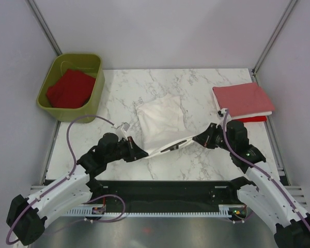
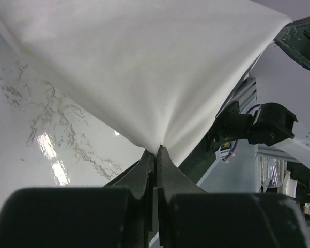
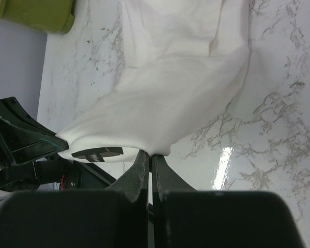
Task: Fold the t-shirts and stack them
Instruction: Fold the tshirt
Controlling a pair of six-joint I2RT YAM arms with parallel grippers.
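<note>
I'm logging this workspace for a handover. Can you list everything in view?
White cloth t-shirt: one, white, table centre, near edge lifted off the surface.
Bright red cloth: one, red, crumpled inside the tub.
Olive-green plastic tub: one, olive green, at the table's far left corner.
Folded cloth stack: one, salmon pink on top with white and red edges beneath, far right of the table.
White marble-pattern table: one, white with grey veins.
Left gripper: one, black, shut on the white shirt's near edge.
Right gripper: one, black, shut on the same edge.
</note>
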